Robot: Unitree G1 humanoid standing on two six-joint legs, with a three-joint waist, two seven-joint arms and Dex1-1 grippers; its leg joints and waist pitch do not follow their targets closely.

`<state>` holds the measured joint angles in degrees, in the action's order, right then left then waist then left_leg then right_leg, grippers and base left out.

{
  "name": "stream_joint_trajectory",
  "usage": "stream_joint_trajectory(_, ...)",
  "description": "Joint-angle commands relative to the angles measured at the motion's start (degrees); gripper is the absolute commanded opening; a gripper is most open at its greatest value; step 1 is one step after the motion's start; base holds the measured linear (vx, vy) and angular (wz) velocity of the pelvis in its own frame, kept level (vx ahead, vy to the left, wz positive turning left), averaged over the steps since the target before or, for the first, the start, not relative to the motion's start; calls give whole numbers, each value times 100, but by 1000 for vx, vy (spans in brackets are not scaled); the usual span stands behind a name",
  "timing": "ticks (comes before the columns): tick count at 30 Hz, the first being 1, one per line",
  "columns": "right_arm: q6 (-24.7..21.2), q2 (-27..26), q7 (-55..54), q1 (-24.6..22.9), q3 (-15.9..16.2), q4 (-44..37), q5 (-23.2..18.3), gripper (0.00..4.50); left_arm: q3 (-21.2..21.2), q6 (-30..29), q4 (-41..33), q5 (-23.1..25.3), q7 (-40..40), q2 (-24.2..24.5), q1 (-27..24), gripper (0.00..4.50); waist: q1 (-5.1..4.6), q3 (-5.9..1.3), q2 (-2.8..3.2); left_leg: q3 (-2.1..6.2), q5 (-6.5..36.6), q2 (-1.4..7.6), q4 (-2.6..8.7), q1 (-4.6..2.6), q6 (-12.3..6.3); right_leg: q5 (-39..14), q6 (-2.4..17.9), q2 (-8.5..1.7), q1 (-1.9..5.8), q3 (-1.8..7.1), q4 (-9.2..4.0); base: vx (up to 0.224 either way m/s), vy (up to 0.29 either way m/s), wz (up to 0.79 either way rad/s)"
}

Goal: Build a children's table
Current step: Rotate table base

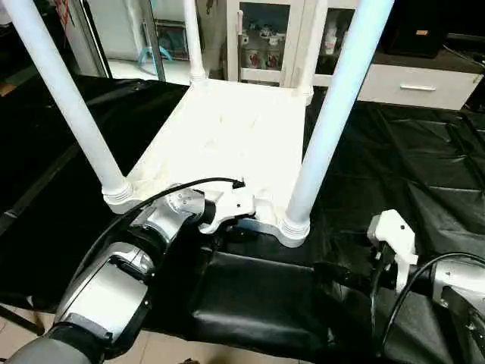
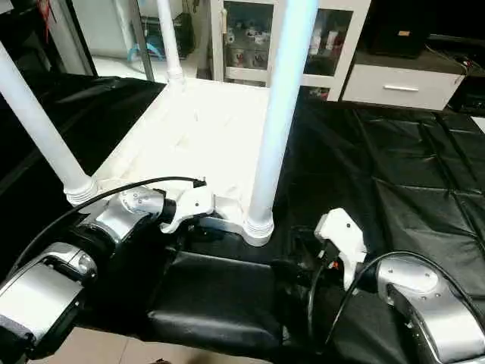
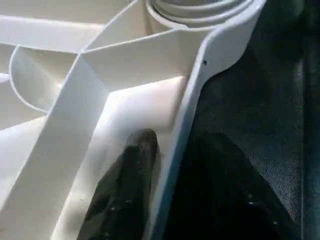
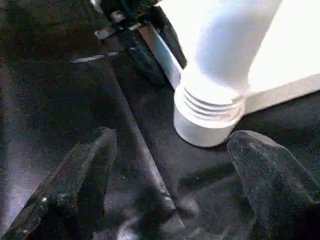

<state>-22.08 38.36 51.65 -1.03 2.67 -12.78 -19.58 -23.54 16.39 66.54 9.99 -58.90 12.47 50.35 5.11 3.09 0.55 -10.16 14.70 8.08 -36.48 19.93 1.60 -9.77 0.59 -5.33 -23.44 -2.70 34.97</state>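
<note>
Nearest us, our right gripper (image 4: 170, 175) hangs low over the black sheet (image 1: 424, 152), fingers (image 4: 75, 185) spread wide apart with nothing between them. It points at the base of the near right leg (image 1: 333, 114), close to it but apart.

Just beyond, our left gripper (image 3: 165, 190) sits at the near edge of the table top (image 1: 227, 129). In the left wrist view one black finger (image 3: 125, 190) lies inside the rim on the ribbed underside, and the other dark finger lies outside it on the sheet side, so the rim wall runs between them. We read this as still closing on the rim, though contact on the outer side is too dark to confirm.

The table top lies upside down on the black sheet, ribs and diagonal braces facing up. The near right leg stands upright in its corner socket (image 4: 210, 120); thread rings are visible at the collar. The near left leg (image 1: 68, 106) stands in the near left corner, leaning outward in the head view.

Farther off, a third leg (image 1: 193, 38) rises from the far left corner. A fourth upright white post (image 1: 311, 45) shows at the far right corner.

Behind the sheet stands a white glass-door cabinet (image 1: 265, 38).
</note>
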Motion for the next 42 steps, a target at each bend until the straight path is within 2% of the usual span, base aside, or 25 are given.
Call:
stream_joint_trajectory(1,-1,17,12,-13,17,-71,35,389,-90,-68,97,163,36,-19,78,133,11,-344,-50,206,607,505,536,2,-417,-787,1586,-453,341,268,-390,0,0,0)
stream_joint_trajectory(6,17,-29,-27,17,29,-52,52,389,-69,-309,221,258,273,-57,13,106,21,-326,-26,206,811,510,558,-13,-347,-1010,1545,-455,334,277,-424,0,0,0)
stream_joint_trajectory(9,63,-80,-123,55,13,-21,86,389,136,-641,182,136,488,-99,-53,99,11,-287,-2,217,1131,510,595,-27,-219,-1601,1419,-465,324,280,-490,0,0,0)
stream_joint_trajectory(10,71,-89,-139,59,11,-19,93,389,172,-697,161,110,532,-97,-66,99,11,-287,-2,217,1131,510,595,-27,-219,-1601,1419,-465,324,280,-490,0,0,0)
stream_joint_trajectory(11,100,-141,-222,80,-2,-8,120,389,294,-944,7,54,813,-25,-164,98,-2,-270,-29,232,1304,509,618,-31,-158,-1957,1296,-469,326,280,-527,0,0,0)
stream_joint_trajectory(12,122,-169,-268,89,-4,2,143,389,348,-1091,-122,51,989,57,-255,96,-24,-269,-24,261,1309,506,630,10,-137,-2070,1222,-478,351,276,-521,0,0,0)
stream_joint_trajectory(15,157,-202,-327,89,-18,21,170,389,415,-1291,-374,59,1158,196,-446,94,-115,-271,-44,271,1268,476,632,53,-167,-2290,1043,-465,358,271,-548,0,0,0)
stream_joint_trajectory(16,160,-222,-346,92,-17,32,174,389,471,-1430,-627,57,1205,309,-630,94,-137,-277,-67,273,1255,476,629,49,-173,-2329,1012,-465,357,270,-544,0,0,0)
stream_joint_trajectory(17,157,-250,-365,91,-7,38,184,389,547,-1681,-1085,93,1283,513,-951,94,-186,-272,-57,302,1197,488,645,93,-180,-2353,1000,-485,389,269,-524,0,0,0)
stream_joint_trajectory(18,156,-253,-367,90,-6,38,185,389,554,-1712,-1143,101,1292,540,-993,93,-214,-261,-105,299,1192,476,649,115,-212,-2446,951,-473,384,259,-542,0,0,0)
stream_joint_trajectory(19,154,-270,-374,88,13,40,194,389,590,-1912,-1594,216,1353,738,-1307,93,-265,-265,-77,309,1180,462,646,121,-227,-2596,872,-467,379,255,-551,0,0,0)
stream_joint_trajectory(20,153,-272,-375,87,16,40,196,389,596,-1950,-1680,239,1364,775,-1366,93,-287,-290,-92,332,1050,475,639,144,-239,-2554,849,-493,404,253,-519,0,0,0)
stream_joint_trajectory(21,154,-275,-376,88,20,42,197,389,608,-1984,-1772,251,1362,807,-1430,93,-302,-275,-69,329,1021,470,649,150,-255,-2584,835,-475,383,246,-538,0,0,0)
stream_joint_trajectory(22,153,-288,-376,98,28,54,204,389,680,-2302,-2177,270,1383,889,-1663,93,-319,-284,-77,319,1066,481,636,97,-249,-2595,857,-473,348,241,-548,0,0,0)
stream_joint_trajectory(24,146,-303,-373,135,49,82,215,389,771,-2877,-2996,339,1405,1019,-2083,93,-342,-279,-74,307,1005,484,638,85,-284,-2493,950,-460,331,229,-549,0,0,0)
stream_joint_trajectory(25,146,-303,-373,135,49,82,215,389,771,-2877,-2996,339,1405,1019,-2083,93,-354,-282,-94,303,876,494,631,97,-314,-2289,1057,-468,336,227,-522,0,0,0)
stream_joint_trajectory(26,140,-307,-374,157,59,93,213,389,800,-3171,-3400,368,1426,1074,-2274,93,-374,-284,-111,277,830,497,626,78,-332,-2155,1123,-451,324,224,-515,0,0,0)
stream_joint_trajectory(27,134,-309,-362,175,71,104,206,389,818,-3395,-3704,426,1478,1113,-2420,93,-376,-282,-135,282,765,486,622,97,-376,-2091,1143,-446,334,218,-509,0,0,0)
stream_joint_trajectory(29,140,-317,-323,207,109,135,227,389,844,-3735,-4214,415,1562,1123,-2672,92,-385,-283,-120,267,633,488,617,86,-453,-1826,1248,-435,328,216,-485,0,0,0)
stream_joint_trajectory(30,131,-318,-300,229,126,152,238,389,846,-3888,-4424,383,1574,1095,-2763,91,-388,-283,-151,256,606,482,614,81,-499,-1786,1269,-427,324,212,-491,0,0,0)
stream_joint_trajectory(31,124,-313,-287,240,132,156,238,389,828,-3941,-4499,397,1584,1078,-2788,91,-385,-284,-137,257,596,483,614,70,-507,-1762,1287,-423,320,208,-484,0,0,0)
stream_joint_trajectory(33,113,-301,-259,273,143,172,244,389,750,-4204,-4775,481,1594,1020,-2860,90,-386,-273,-163,253,629,485,621,60,-536,-1790,1289,-409,308,201,-498,0,0,0)
stream_joint_trajectory(36,109,-292,-248,315,146,199,256,389,719,-4373,-4970,521,1658,926,-2889,88,-393,-273,-141,260,637,499,629,55,-512,-1698,1313,-415,318,205,-488,0,0,0)
stream_joint_trajectory(40,100,-277,-227,358,124,239,248,389,751,-4630,-5608,25,1641,537,-3006,86,-359,-282,-162,246,569,499,617,36,-559,-1571,1380,-423,316,207,-489,0,0,0)
stream_joint_trajectory(42,103,-251,-201,353,121,245,242,389,707,-4682,-5807,-158,1496,474,-3058,86,-317,-298,-142,239,336,499,600,47,-644,-1185,1486,-421,329,203,-450,0,0,0)
